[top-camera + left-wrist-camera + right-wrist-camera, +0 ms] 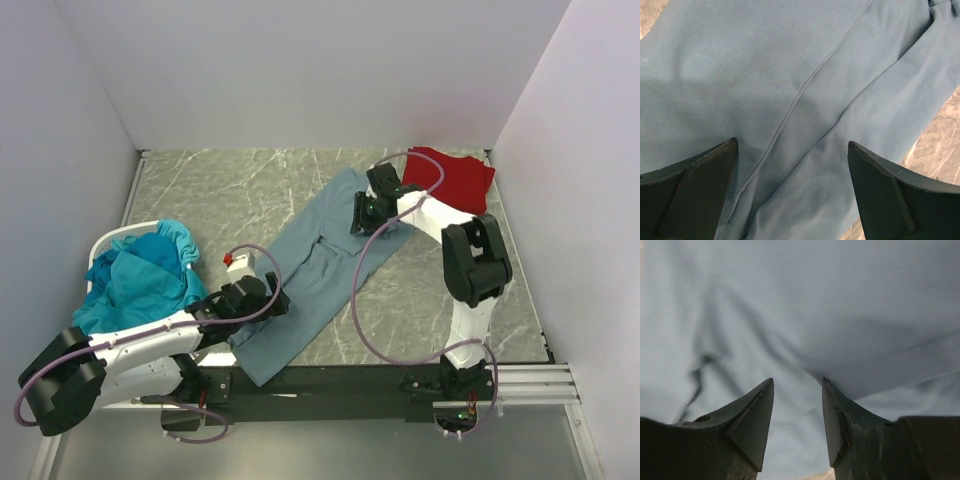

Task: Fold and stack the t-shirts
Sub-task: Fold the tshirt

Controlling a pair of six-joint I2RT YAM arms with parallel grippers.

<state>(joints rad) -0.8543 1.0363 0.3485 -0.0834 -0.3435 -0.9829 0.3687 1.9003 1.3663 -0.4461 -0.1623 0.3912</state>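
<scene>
1. In the top view, a slate-blue t-shirt (pixel 322 262) lies flat on the marble table (pixel 220 190). Its long axis runs diagonally from the lower centre of the frame up toward the upper right.
2. The left gripper (pixel 272 299) sits over the shirt's lower-left end. In its wrist view, the left gripper (pixel 792 144) has its jaws spread wide and holds nothing. Blue cloth and a seam lie directly below, between the fingers.
3. The right gripper (pixel 364 212) sits over the shirt's upper-right end. In its wrist view, the right gripper (pixel 797 380) has its jaws about halfway open, close above wrinkled cloth. Nothing is visibly pinched.
4. Each arm is nearest to its own end of the shirt, so the cloth lies straight under both sets of jaws.
5. A red t-shirt (pixel 455 178) lies at the upper right, and teal t-shirts (pixel 140 278) fill a white basket (pixel 108 240) at the left.
</scene>
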